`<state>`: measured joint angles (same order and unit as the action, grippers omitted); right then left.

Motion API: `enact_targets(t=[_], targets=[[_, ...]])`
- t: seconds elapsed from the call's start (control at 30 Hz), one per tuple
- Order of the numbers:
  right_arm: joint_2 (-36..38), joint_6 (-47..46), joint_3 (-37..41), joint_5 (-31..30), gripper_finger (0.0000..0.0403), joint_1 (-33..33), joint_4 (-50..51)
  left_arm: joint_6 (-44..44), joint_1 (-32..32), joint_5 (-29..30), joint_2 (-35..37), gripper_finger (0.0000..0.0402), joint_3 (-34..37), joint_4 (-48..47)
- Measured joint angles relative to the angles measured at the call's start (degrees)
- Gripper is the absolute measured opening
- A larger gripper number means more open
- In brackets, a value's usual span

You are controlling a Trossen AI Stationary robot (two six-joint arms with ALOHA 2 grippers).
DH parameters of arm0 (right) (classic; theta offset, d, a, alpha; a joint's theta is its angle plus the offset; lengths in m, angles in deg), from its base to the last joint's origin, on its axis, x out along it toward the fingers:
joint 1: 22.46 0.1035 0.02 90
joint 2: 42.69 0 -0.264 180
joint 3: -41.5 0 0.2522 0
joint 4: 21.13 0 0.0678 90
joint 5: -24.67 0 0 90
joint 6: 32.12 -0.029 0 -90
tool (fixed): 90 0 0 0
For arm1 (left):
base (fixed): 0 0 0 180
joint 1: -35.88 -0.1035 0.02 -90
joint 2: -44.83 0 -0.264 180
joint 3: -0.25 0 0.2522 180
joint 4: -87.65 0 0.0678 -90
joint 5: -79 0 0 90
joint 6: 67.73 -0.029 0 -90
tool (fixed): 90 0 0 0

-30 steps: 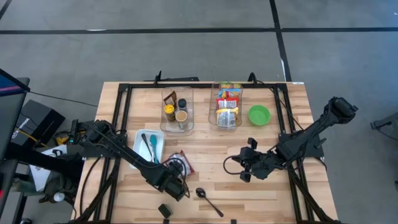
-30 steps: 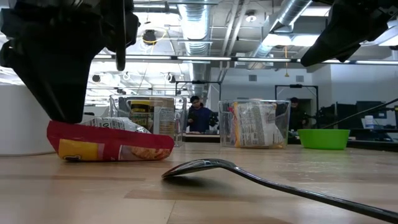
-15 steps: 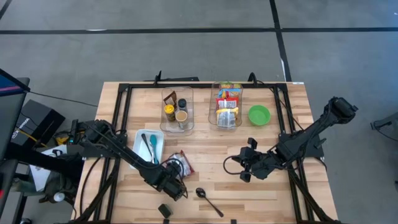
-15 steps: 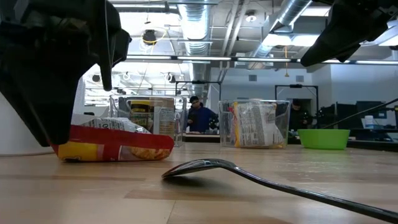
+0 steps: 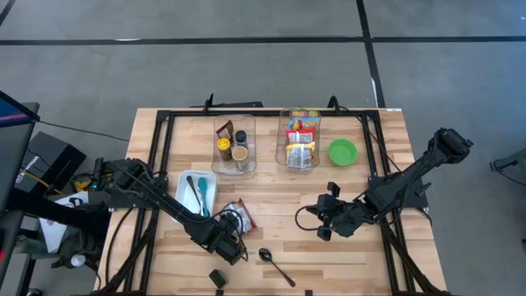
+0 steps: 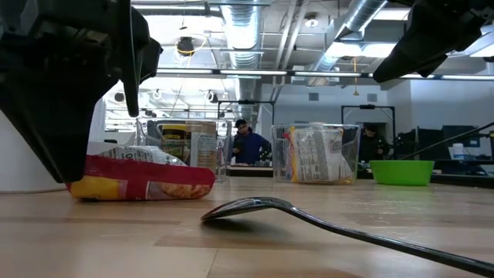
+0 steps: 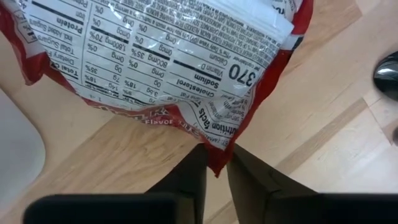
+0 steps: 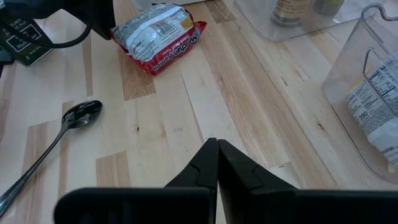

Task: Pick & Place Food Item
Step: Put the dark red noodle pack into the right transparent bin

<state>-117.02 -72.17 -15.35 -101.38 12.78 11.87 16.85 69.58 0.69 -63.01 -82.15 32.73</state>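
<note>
The task looks to be at its grasp stage, with carrying and placing still ahead. The noodle packet (image 5: 237, 215) lies flat on the tabletop (image 5: 271, 197), near the middle, between the white tray (image 5: 197, 191) and the spoon (image 5: 274, 262). The left end effector (image 7: 216, 171) is down at the packet's edge, and in the left wrist view its two fingers (image 7: 189, 177) stand close together on either side of the packet's red corner seam. They seem pinched on that seam, though whether the hold is firm enough to lift cannot be judged. In the low view the packet (image 6: 143, 176) rests on the wood, not yet raised.

The right end effector (image 8: 217, 152) hovers apart over bare wood toward the right half of the tabletop, fingers pressed together and holding nothing.

Where the packet should go is not shown. The likely targets are the clear bin of packets (image 5: 300, 141), the clear bin of jars (image 5: 234, 145) or the green bowl (image 5: 343, 151) at the back, but that is a guess.

From above, the left arm covers the contact point, so only the wrist view shows the grip. In the low view that arm is a dark mass hiding the packet's near end. A small black object (image 5: 217, 278) at the front edge is too small to identify. People stand far behind the tabletop in the room.
</note>
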Motion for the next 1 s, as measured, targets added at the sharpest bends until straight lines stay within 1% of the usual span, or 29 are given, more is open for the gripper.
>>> enact_targets(t=[0.23,0.43,0.57,0.63,0.83,1.0], targets=[[0.0,0.0,0.0,0.0,0.0000,0.0,0.0,0.0,0.0,0.2,0.0,0.0006,0.0,0.0],[0.0,0.0,0.0,0.0,0.0000,0.0,0.0,-0.2,0.2,0.3,0.0,0.0002,0.0,0.0],[0.0,0.0,0.0,0.0,0.0000,0.0,0.0,-0.3,0.7,0.5,1.3,0.0001,0.3,0.3],[0.0,0.0,0.0,0.0,0.0000,0.0,0.0,-0.2,1.0,1.7,3.3,0.0001,0.3,0.1],[0.0,0.0,0.0,0.0,0.0000,0.0,0.2,-0.7,2.1,8.0,8.9,0.0000,0.2,-0.4],[0.0,0.0,0.0,0.0,0.0000,0.0,0.2,-8.0,2.3,12.8,13.3,0.0000,0.2,-0.2]])
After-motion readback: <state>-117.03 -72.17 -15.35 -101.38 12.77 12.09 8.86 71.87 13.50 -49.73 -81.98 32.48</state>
